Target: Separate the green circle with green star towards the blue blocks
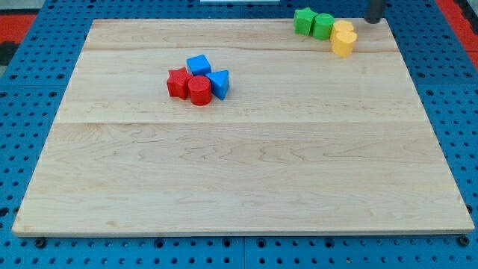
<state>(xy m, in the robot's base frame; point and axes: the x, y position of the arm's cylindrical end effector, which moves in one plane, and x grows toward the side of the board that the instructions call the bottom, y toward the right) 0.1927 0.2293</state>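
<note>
A green star (303, 20) and a green circle (323, 26) touch each other near the board's top edge at the view's upper right. My tip (373, 22) is to the right of them, beyond two yellow blocks, touching no block. Only the rod's lower end shows at the view's top. A blue cube (198, 64) and a blue triangular block (219, 84) lie in a cluster left of the board's centre, far to the lower left of the green pair.
Two yellow blocks (343, 37) sit pressed together against the green circle's right side. A red star-like block (178, 82) and a red cylinder (199, 90) touch the blue blocks. The wooden board (239, 172) lies on a blue perforated table.
</note>
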